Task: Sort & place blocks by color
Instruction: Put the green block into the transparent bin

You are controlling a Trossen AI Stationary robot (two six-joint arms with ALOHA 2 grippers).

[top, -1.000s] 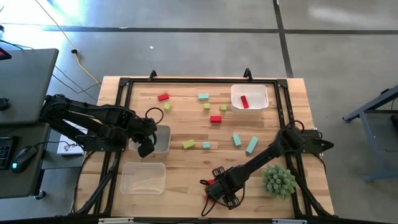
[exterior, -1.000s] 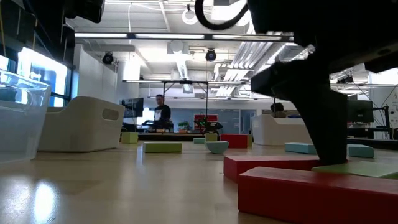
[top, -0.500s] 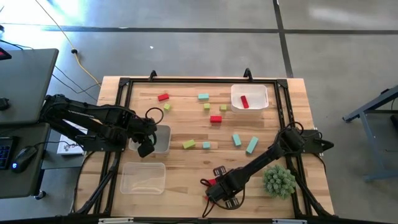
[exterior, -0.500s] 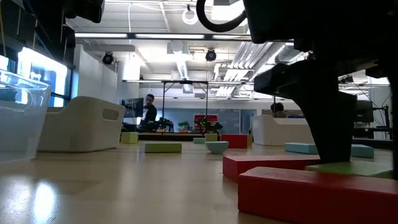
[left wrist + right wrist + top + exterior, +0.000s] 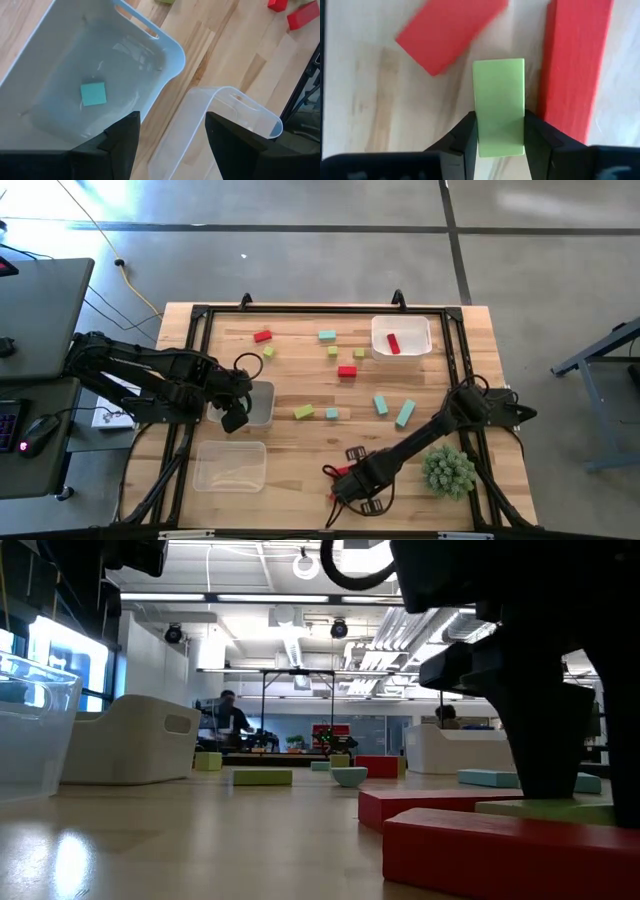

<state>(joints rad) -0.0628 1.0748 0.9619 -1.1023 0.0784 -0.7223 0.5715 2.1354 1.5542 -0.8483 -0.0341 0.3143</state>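
Note:
My right gripper [image 5: 500, 122] is down at the table's near edge, shut on a yellow-green block [image 5: 499, 95]. That block lies between two red blocks [image 5: 451, 32] [image 5: 575, 65]. My left gripper [image 5: 172, 140] hangs open over a white tray [image 5: 262, 402] at mid-left, which holds one teal block [image 5: 93, 93]. Several more red, teal and yellow-green blocks [image 5: 347, 370] [image 5: 381, 404] [image 5: 303, 411] lie flat around the table's middle and far part. My right gripper pinches the yellow-green block between its two fingers [image 5: 467, 135], by its two long sides [image 5: 480, 125] at one end. The fingers come down from above. The block lies flat on the table [image 5: 545, 808].
A clear tray [image 5: 232, 465] stands near the front left. A white tray [image 5: 420, 330] at the far right holds a red block [image 5: 393, 343]. A spiky green plant ball [image 5: 447, 470] sits beside my right arm. A person moves in the room beyond the table.
My right gripper has shut its fingers onto the yellow-green block. In the low view a second finger has come in on the block's right. The block has stayed on the table.

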